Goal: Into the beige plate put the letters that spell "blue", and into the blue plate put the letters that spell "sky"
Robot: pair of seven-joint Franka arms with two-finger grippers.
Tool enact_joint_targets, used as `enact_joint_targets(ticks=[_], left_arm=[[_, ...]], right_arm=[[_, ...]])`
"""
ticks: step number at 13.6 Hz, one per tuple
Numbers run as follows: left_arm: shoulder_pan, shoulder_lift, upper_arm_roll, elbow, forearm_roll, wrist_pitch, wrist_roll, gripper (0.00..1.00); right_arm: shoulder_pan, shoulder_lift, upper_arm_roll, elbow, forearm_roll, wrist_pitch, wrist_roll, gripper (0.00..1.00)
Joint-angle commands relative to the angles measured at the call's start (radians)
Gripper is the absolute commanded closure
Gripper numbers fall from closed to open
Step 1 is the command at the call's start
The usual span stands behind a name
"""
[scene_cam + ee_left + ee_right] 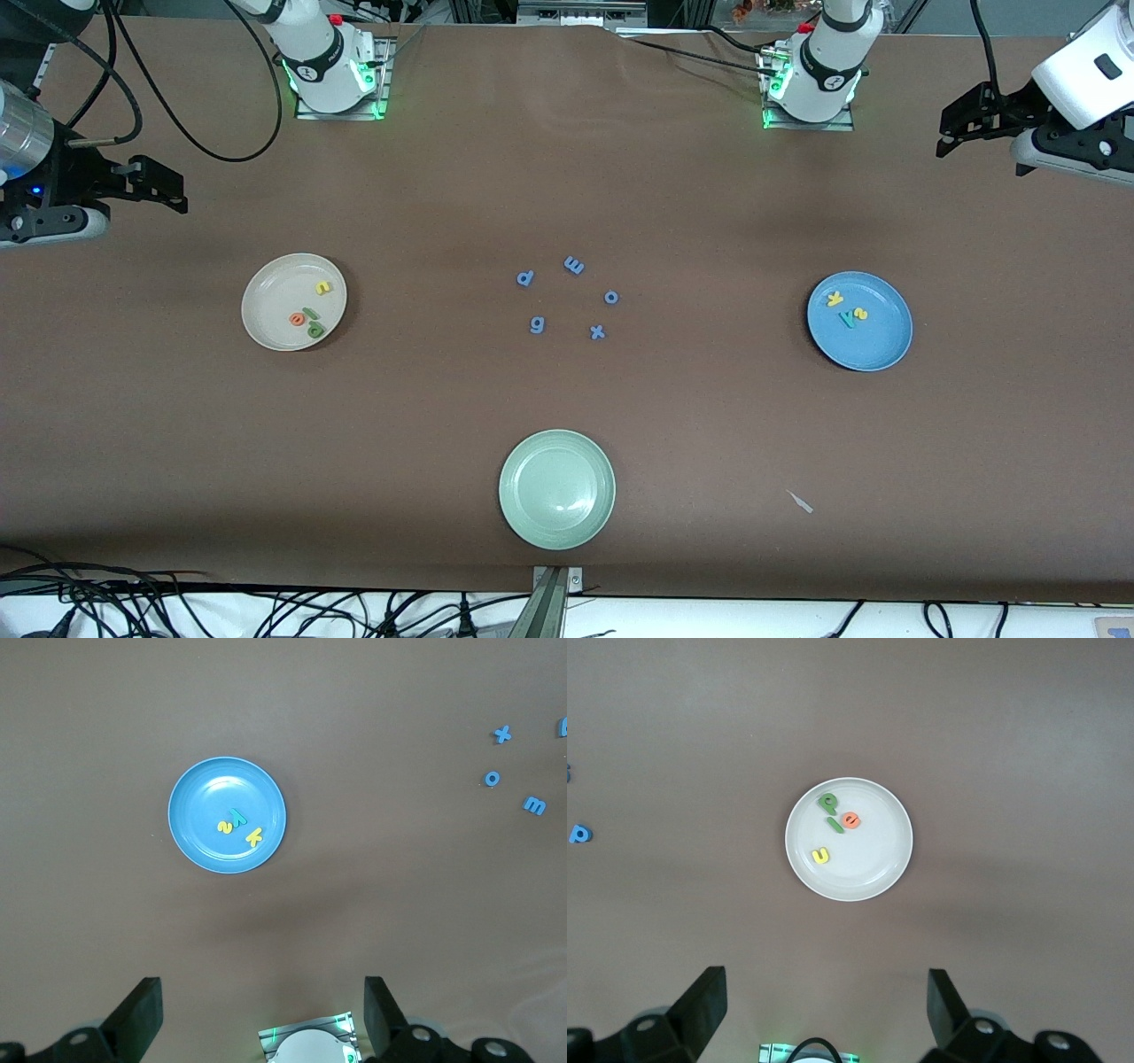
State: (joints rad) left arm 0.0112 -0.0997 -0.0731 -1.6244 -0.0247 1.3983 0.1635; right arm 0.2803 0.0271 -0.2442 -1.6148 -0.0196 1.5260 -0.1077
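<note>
Pale green plate (556,489) by the tabletop's near edge, unused. We find b, l, u, e sorted onto beige plate (293,301); s, k, y on blue plate (858,320). Left hand (261,1014) and right hand (824,1010) wide, empty, parked high at the ends.

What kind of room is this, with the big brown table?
Probably a robot lab. Two robot arms are bolted to the table, one base toward each end, cables trail along the edge nearest the camera, and foam letters sit sorted in the beige plate and blue plate.

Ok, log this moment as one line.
blue letters in beige plate | sky letters in blue plate | both end effectors open, raised
</note>
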Motion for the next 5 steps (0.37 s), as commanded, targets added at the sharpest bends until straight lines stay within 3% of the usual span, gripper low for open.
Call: enact_joint_targets(ticks=[1,5], left_arm=[[-0.007,0.015,-0.004,0.032,0.035,-0.025,-0.012,0.00],[-0.007,0.018,-0.004,0.031,0.048,-0.022,-0.012,0.00]], right_arm=[[-0.012,-0.003,0.013,0.004,-0.003,0.000,0.008,0.00],[-0.012,-0.003,0.013,0.004,-0.003,0.000,0.008,0.00]])
